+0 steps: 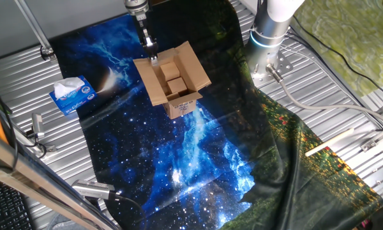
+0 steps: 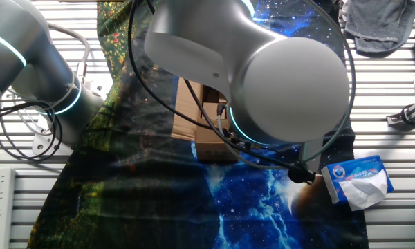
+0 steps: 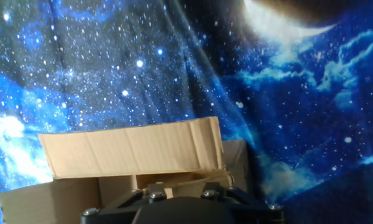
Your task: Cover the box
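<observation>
The gripper (image 1: 153, 59) hangs over the far edge of the box (image 1: 173, 82), its fingertips down at the rim where the far flap meets the opening — whether the fingers are parted or pressed together cannot be told, since they are too small in one fixed view, hidden behind the arm in the other fixed view, and out of frame in the hand view, where only the dark gripper body shows at the bottom edge. The box, a small brown cardboard carton, stands near the middle of a blue galaxy-print cloth (image 1: 179, 166) with its four flaps spread outward and the opening uncovered; a white label with dark print faces the front side. In the hand view one flap (image 3: 133, 149) stands up just beyond the gripper body. Inside the box sit smaller brown cardboard pieces. To one side, at the cloth's edge on the ribbed metal table (image 1: 25, 89), lies a blue and white tissue box (image 1: 73, 94) — well apart from the carton.
</observation>
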`<action>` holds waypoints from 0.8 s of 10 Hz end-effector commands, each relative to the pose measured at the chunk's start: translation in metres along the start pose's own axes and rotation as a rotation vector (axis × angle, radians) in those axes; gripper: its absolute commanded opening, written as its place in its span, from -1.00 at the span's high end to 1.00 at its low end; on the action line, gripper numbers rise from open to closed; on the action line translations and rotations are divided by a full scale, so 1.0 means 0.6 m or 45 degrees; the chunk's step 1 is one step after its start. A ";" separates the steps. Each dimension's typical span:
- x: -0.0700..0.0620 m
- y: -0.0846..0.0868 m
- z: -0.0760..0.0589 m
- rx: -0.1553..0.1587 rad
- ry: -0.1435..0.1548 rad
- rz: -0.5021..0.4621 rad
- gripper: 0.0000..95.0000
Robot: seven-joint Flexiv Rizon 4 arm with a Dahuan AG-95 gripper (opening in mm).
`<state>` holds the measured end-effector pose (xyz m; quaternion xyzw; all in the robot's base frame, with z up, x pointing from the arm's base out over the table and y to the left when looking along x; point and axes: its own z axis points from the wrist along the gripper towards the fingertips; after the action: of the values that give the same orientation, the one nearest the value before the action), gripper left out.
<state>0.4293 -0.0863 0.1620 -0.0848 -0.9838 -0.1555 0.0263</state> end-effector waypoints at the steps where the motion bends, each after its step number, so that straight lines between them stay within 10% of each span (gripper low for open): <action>1: 0.000 0.001 0.003 0.000 0.003 0.005 0.60; 8: 0.013 -0.006 0.020 0.002 -0.002 -0.020 0.60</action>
<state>0.4199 -0.0850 0.1488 -0.0756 -0.9848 -0.1546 0.0233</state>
